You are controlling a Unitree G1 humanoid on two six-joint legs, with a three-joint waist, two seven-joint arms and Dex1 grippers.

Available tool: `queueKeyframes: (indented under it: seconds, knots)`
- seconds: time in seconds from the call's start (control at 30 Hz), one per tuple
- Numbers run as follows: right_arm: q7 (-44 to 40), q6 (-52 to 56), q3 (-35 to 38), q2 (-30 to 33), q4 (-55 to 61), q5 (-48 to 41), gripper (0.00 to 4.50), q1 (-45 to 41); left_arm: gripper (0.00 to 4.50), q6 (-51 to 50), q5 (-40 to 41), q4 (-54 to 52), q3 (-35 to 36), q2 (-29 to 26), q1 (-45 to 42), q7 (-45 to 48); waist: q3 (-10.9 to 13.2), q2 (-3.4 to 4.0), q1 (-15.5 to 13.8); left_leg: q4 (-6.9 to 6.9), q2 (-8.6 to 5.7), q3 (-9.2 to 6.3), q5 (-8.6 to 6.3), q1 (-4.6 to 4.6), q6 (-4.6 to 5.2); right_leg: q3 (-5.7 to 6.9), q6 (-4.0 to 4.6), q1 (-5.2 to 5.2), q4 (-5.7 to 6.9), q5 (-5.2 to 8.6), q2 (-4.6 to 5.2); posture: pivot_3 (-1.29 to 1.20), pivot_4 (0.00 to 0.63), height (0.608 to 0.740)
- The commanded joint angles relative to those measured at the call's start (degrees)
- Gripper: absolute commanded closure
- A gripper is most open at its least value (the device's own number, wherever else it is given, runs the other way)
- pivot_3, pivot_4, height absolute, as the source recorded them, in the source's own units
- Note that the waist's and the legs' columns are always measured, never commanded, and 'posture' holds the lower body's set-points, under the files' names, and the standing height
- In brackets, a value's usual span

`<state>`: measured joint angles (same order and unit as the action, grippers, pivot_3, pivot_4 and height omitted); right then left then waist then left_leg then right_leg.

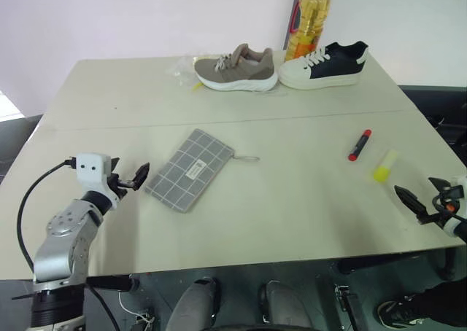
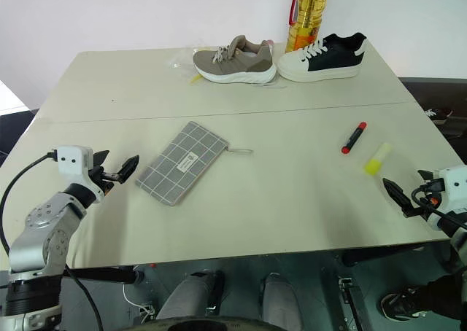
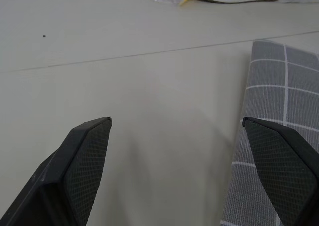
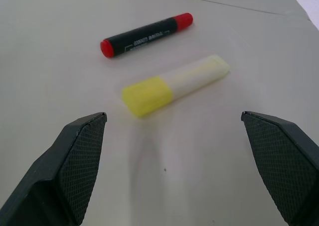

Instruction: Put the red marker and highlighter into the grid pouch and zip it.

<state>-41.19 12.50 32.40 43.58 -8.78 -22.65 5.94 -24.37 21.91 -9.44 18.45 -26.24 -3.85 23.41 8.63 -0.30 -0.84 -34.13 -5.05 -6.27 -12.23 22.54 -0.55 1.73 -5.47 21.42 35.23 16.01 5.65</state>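
Observation:
The grid pouch [image 1: 190, 169], grey with white lines and a small label, lies flat left of the table's centre, its zip pull loop [image 1: 248, 157] pointing right. My left gripper [image 1: 135, 178] hovers open just left of the pouch, one finger [image 3: 284, 161] over its edge, holding nothing. The red marker [image 1: 359, 145], red with a black middle, lies at the right. The yellow highlighter [image 1: 384, 165] lies close beside it, nearer the front. My right gripper [image 2: 405, 185] is open and empty near the table's right front edge, facing the highlighter [image 4: 174, 84] and the marker [image 4: 147, 34].
At the back of the table [image 1: 292, 214] stand a tan shoe [image 1: 235, 70], a white-and-black shoe [image 1: 325, 65] and a bottle of yellow oil [image 1: 308, 17]. A clear plastic wrapper [image 1: 182, 70] lies left of the tan shoe. A seam runs across the tabletop.

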Motion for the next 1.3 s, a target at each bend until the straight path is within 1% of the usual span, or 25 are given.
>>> queueKeyframes:
  seconds: [0.03,0.27,0.43,0.6,0.7,0.8,0.87,0.9,0.93,1.0,1.03,1.1,1.13,1.23,1.3]
  knots:
    - [0.2,-1.0,0.4,-0.1,0.3,-0.1,0.0,-0.9,0.08,0.5,0.4,-1.4,-0.1,0.0,-0.9,0.2,0.0,0.0,-0.1,0.0,0.0,0.0,0.0,0.0,0.0,0.0,0.0,0.0,0.0,0.0,0.0,0.0,0.15,0.738]
    - [0.2,-1.1,0.1,0.2,-0.3,-0.1,0.0,-1.6,0.08,0.4,1.2,-1.8,0.5,1.1,-1.0,-0.4,0.0,0.0,0.0,0.0,-0.01,0.0,0.0,0.0,0.0,0.0,0.0,0.0,0.0,0.0,0.0,0.0,0.15,0.738]
    - [0.0,0.0,-0.8,0.4,-0.1,-0.5,0.0,-3.6,0.08,0.9,0.0,-1.9,0.0,1.2,-0.4,-0.7,0.0,0.0,0.0,0.0,0.0,0.0,0.0,0.0,0.01,0.0,0.0,0.0,0.0,0.0,-0.01,0.0,0.15,0.738]
    - [-0.3,3.1,-4.7,0.2,6.4,-1.8,0.0,-7.6,0.08,2.5,-0.3,-3.3,0.0,1.8,1.1,-0.5,0.0,0.03,0.1,0.0,0.0,0.0,0.0,0.0,0.01,0.0,0.0,0.01,0.0,0.0,-0.01,0.0,0.15,0.738]
    - [-0.6,7.0,-9.9,-0.7,13.0,-3.8,0.0,-13.1,0.08,4.0,-1.3,-3.7,-0.7,1.5,1.6,-0.3,0.0,0.07,0.2,0.0,0.01,0.0,0.0,0.0,0.01,0.0,0.0,0.03,0.01,-0.01,-0.01,0.0,0.15,0.738]
    - [0.1,8.6,-15.1,-3.1,16.7,-3.8,0.0,-17.6,0.08,5.4,-2.1,-4.4,-1.5,0.6,2.3,1.0,0.0,0.04,0.1,-0.01,0.03,-0.01,0.0,0.0,0.0,0.0,0.01,0.03,0.01,-0.01,-0.03,0.0,0.15,0.738]
    - [0.8,9.5,-19.2,-5.7,17.8,-3.2,0.51,-21.1,0.0,6.5,-2.7,-5.1,-1.7,-0.1,3.2,1.7,0.0,0.01,0.0,0.02,0.02,-0.02,0.0,0.02,0.0,0.01,0.01,0.03,-0.02,-0.01,-0.02,0.0,0.15,0.738]
    - [1.1,10.0,-21.1,-7.1,18.2,-3.0,0.92,-22.8,0.0,7.2,-3.0,-5.5,-1.8,-0.6,4.0,2.4,0.0,0.01,0.0,0.02,0.01,-0.03,-0.01,0.06,0.02,0.01,0.01,0.06,-0.04,-0.01,-0.02,0.0,0.15,0.738]
    - [1.3,9.8,-25.9,-9.3,17.5,-0.5,1.28,-26.0,0.0,8.0,-2.9,-6.6,-1.3,-1.2,5.9,3.6,0.1,0.01,0.1,0.04,-0.01,-0.03,-0.02,0.11,0.03,0.0,0.01,0.12,-0.05,-0.01,0.0,0.0,0.15,0.738]
    - [2.0,11.2,-32.3,-12.9,15.5,2.5,2.38,-30.8,0.0,10.0,-2.4,-8.4,-0.3,-2.4,9.2,6.0,0.1,0.03,0.5,0.06,0.0,0.01,-0.02,0.18,0.03,-0.04,0.02,0.26,-0.04,-0.02,0.0,0.0,0.15,0.738]
    - [2.4,12.4,-34.0,-14.3,14.6,3.1,2.87,-32.3,0.0,11.0,-2.2,-9.1,0.1,-2.8,10.4,7.0,0.0,0.01,0.6,0.08,-0.01,0.01,-0.01,0.24,0.03,-0.05,0.02,0.35,-0.01,-0.03,0.01,0.0,0.15,0.738]
    - [2.7,13.2,-37.5,-17.4,12.1,4.7,3.9,-35.4,0.0,14.3,-5.5,-10.4,-0.5,-5.2,14.2,9.0,0.0,0.01,0.4,0.09,0.01,-0.01,0.01,0.37,0.01,-0.05,0.04,0.52,0.03,-0.04,-0.02,0.0,0.15,0.738]
    - [3.0,13.8,-39.0,-18.9,11.0,5.5,4.45,-36.8,0.0,16.0,-7.5,-10.8,-0.9,-6.2,15.8,9.3,0.0,0.0,0.3,0.09,0.02,-0.03,0.01,0.41,0.0,-0.04,0.05,0.77,0.05,-0.04,-0.03,0.0,0.15,0.738]
    - [3.3,12.9,-44.3,-23.0,6.9,9.1,4.45,-40.1,0.0,19.6,-10.4,-12.8,-1.3,-8.2,21.0,10.7,0.0,0.04,0.1,0.09,-0.01,-0.03,0.01,0.46,0.0,-0.05,0.08,0.85,0.04,-0.05,-0.01,0.0,0.15,0.738]
    - [4.2,11.4,-45.7,-25.8,3.9,10.7,4.45,-41.1,0.0,21.0,-11.6,-14.2,-1.6,-9.1,23.9,11.5,0.0,-0.01,0.1,0.08,-0.02,-0.03,0.01,0.52,0.0,-0.05,0.14,0.88,0.0,-0.09,0.0,0.0,0.15,0.738]
